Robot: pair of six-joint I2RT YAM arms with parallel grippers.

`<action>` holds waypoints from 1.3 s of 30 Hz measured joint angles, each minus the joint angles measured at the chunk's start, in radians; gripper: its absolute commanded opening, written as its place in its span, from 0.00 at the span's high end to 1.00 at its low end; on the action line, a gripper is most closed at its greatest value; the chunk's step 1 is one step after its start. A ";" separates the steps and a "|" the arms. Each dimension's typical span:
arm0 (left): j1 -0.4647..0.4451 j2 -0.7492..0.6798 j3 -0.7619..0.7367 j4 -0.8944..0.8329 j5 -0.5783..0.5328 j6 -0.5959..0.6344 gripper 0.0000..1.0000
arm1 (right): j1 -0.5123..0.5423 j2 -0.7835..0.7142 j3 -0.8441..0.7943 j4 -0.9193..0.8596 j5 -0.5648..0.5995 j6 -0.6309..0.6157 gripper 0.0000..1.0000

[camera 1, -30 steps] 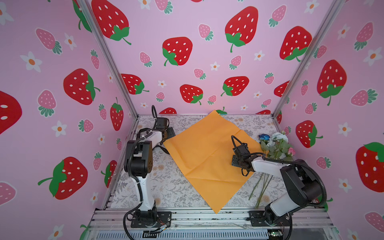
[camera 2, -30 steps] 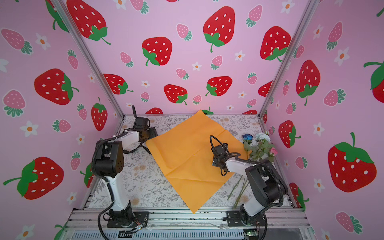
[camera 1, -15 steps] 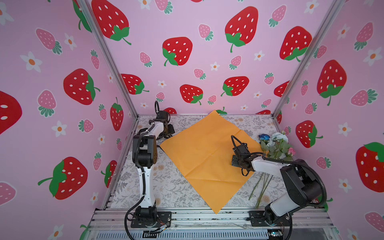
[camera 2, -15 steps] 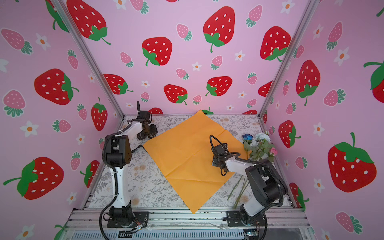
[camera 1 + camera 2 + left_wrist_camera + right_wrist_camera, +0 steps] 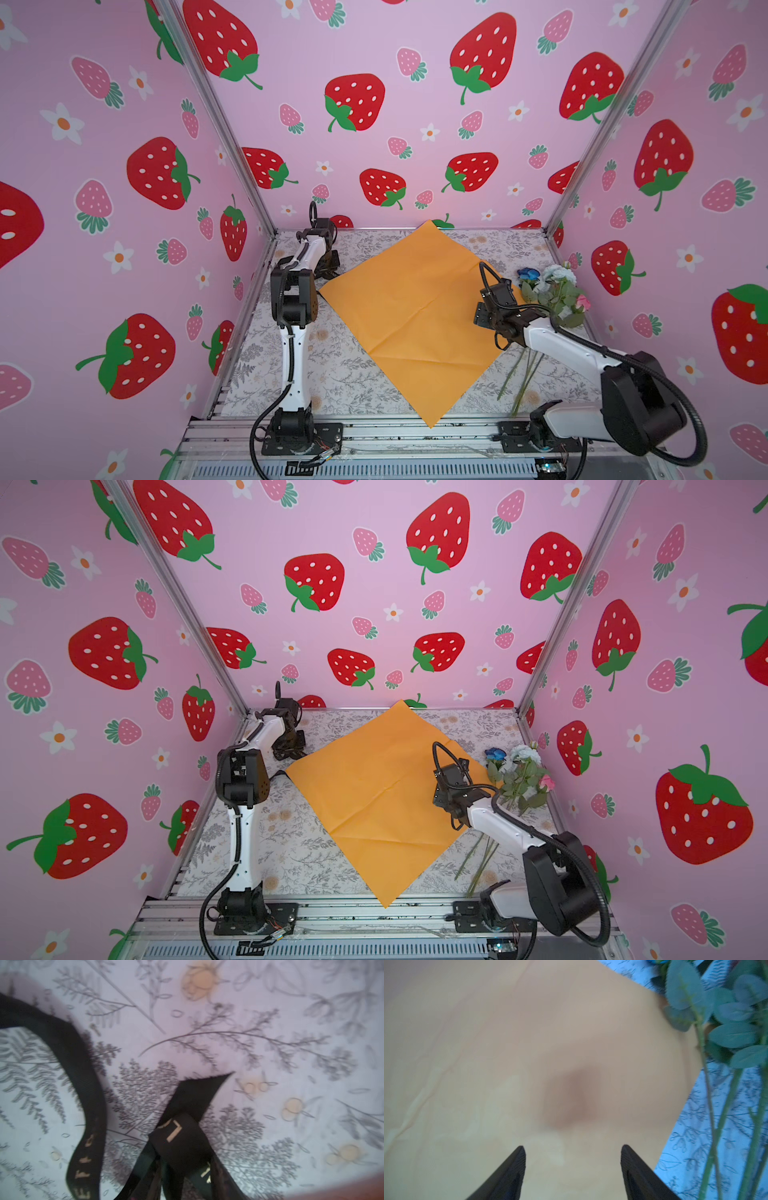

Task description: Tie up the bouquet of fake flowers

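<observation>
The bouquet of fake flowers (image 5: 552, 291) lies on the right side of the table (image 5: 332, 374), loose and untied. Its blooms point toward the far wall and its thin green stems (image 5: 524, 376) trail toward the near edge. A blue bloom (image 5: 495, 754) and a pale one sit farthest back, with a pink rose at the right edge. The leaves come just up to the right corner of the orange paper (image 5: 415, 316). That sheet is spread flat like a diamond across the middle of the table, one corner touching the far wall and one reaching the near rail.

The right tool (image 5: 573, 1153) hovers low over the paper near that right corner. Its two dark fingers (image 5: 512, 1169) are spread well apart with nothing between them. The bouquet's leaves and stems are just beside it, not touching. In both top views the right arm crosses above the stems.

The left tool (image 5: 326, 270) is down at the far left of the table, just beyond the paper's left corner. Its wrist view shows a black ribbon (image 5: 83, 1076) with pale lettering curling over the flower-printed cloth. One folded end of the ribbon stands up right at the fingertips. The fingers sit close on either side of that fold, but the picture is too blurred to tell whether they actually pinch it.
</observation>
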 measured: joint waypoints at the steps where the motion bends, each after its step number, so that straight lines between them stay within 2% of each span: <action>1: 0.013 -0.010 -0.018 0.001 -0.006 0.007 0.73 | -0.026 -0.021 -0.001 -0.014 0.005 0.000 0.26; 6: 0.087 -0.062 -0.108 0.007 -0.039 0.043 0.79 | -0.183 -0.124 -0.024 -0.083 0.025 -0.007 0.28; 10: 0.122 -0.133 -0.229 0.051 -0.052 0.063 0.76 | -0.293 -0.168 -0.048 -0.125 0.026 -0.029 0.36; 16: 0.112 -0.390 -0.537 0.206 0.060 0.034 0.42 | -0.415 -0.175 -0.063 -0.152 0.009 -0.082 0.45; 22: 0.103 -0.706 -0.787 0.426 0.240 -0.029 0.03 | -0.454 -0.143 -0.063 -0.130 -0.040 -0.145 0.53; 23: 0.103 -0.755 -0.827 0.463 0.271 -0.043 0.01 | -0.456 -0.132 -0.063 -0.119 -0.055 -0.158 0.56; 32: 0.092 -1.044 -1.174 0.708 0.479 -0.141 0.01 | -0.456 0.047 -0.056 -0.017 -0.158 -0.219 0.67; 39: 0.090 -1.159 -1.305 0.808 0.602 -0.209 0.01 | -0.456 0.105 -0.044 0.016 -0.150 -0.232 0.71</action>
